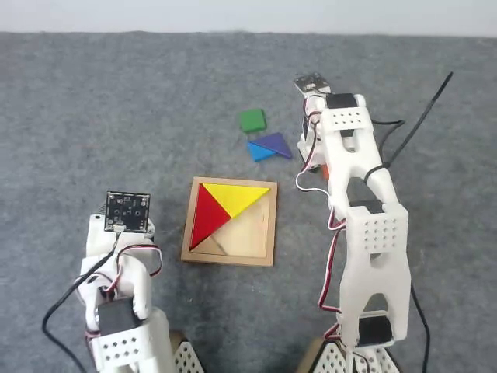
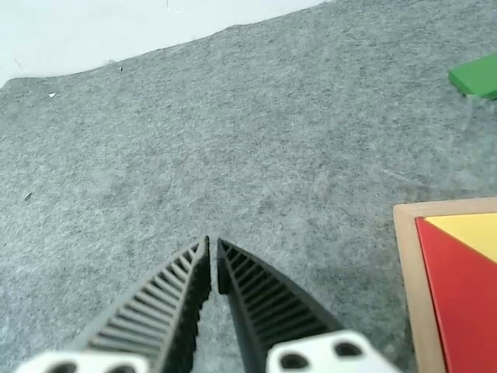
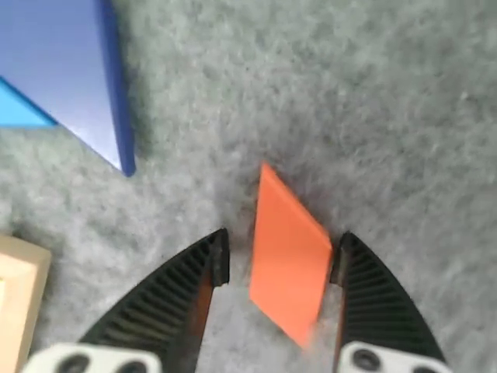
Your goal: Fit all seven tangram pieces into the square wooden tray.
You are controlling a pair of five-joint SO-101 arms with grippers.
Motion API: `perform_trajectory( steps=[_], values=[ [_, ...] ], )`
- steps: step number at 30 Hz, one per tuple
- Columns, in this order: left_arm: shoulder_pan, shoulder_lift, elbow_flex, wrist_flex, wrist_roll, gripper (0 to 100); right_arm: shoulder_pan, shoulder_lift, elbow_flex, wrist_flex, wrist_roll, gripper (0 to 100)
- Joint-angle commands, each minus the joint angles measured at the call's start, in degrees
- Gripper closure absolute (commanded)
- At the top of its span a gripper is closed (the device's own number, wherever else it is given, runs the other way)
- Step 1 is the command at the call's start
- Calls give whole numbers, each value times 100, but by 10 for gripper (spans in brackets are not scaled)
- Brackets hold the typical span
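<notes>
The square wooden tray [image 1: 269, 225] lies mid-table and holds a red triangle [image 1: 206, 214], a yellow triangle [image 1: 237, 196] and a pale wood-coloured triangle [image 1: 210, 245]. Beyond it lie a green square [image 1: 252, 120], a purple triangle [image 1: 273, 143] and a light blue triangle [image 1: 258, 151]. My right gripper [image 3: 281, 252] is open, low over the felt, with an orange parallelogram [image 3: 287, 256] tilted between its fingers. One finger is at the piece's edge and the other stands apart from it. My left gripper [image 2: 211, 252] is shut on nothing, left of the tray [image 2: 408, 264].
Grey felt covers the table. The right arm [image 1: 365, 217] stretches along the tray's right side, close to the purple triangle [image 3: 70, 70] and light blue triangle [image 3: 19, 113]. The left arm [image 1: 124, 256] sits at the front left. Open felt lies to the left and far right.
</notes>
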Motion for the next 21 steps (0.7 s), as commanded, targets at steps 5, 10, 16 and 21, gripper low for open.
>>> perform_trajectory(
  steps=[5,10,16,21],
  values=[
    [-18,-132,-84,-9,-70,985,-22,-101,-281,136,9,943],
    [-18,-132,-84,-9,-70,985,31,-110,-299,136,18,972],
    [-18,-132,-84,-9,-70,985,31,-409,-299,268,18,972],
    [-9,-132,-84,0,-70,985,22,-1200,-255,716,18,972]
  ],
)
